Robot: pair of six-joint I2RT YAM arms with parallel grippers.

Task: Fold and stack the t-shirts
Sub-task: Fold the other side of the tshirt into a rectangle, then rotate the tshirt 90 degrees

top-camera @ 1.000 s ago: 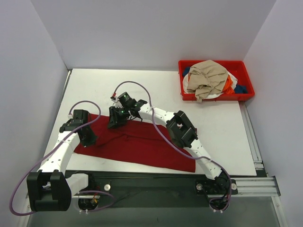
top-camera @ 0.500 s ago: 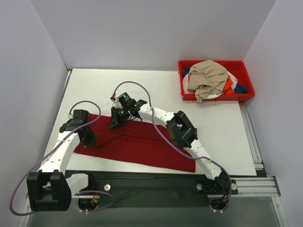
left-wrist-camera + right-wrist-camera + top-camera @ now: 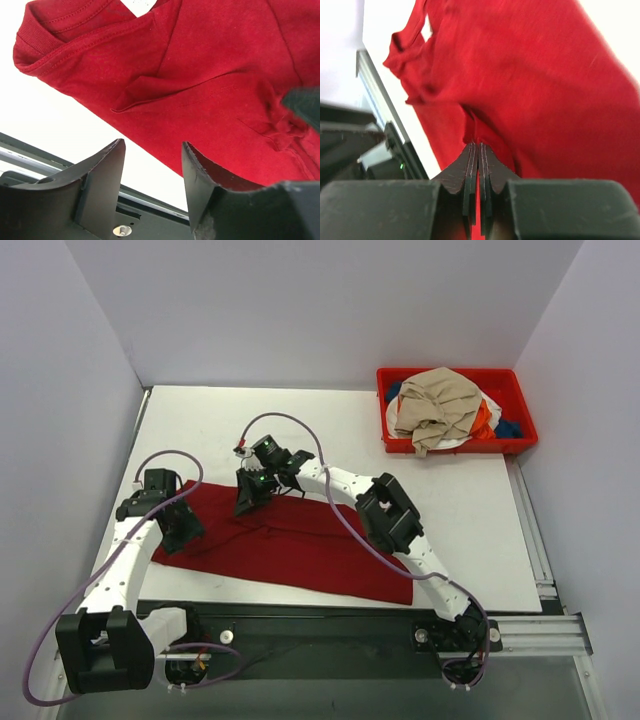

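Observation:
A dark red t-shirt [image 3: 300,545] lies spread flat near the table's front edge, its collar end to the left. My left gripper [image 3: 181,527] hovers open over that left end, and the left wrist view shows nothing between its fingers [image 3: 152,145], with the dark red t-shirt [image 3: 210,75] beyond them. My right gripper [image 3: 250,502] is in from the shirt's far edge. In the right wrist view it is shut [image 3: 478,144] on a thin pinched fold of the red cloth [image 3: 545,75]. More t-shirts are heaped in the bin, a tan one [image 3: 435,400] over orange [image 3: 483,420] and blue [image 3: 508,428].
A red plastic bin [image 3: 450,447] stands at the back right of the white table. Grey walls close in the left, back and right sides. A black rail [image 3: 330,615] runs along the near edge, just beyond the shirt's front hem.
My left gripper has opened, let go of the shirt's left end and drawn slightly up and left. My right gripper has shut on the cloth in from the far edge.

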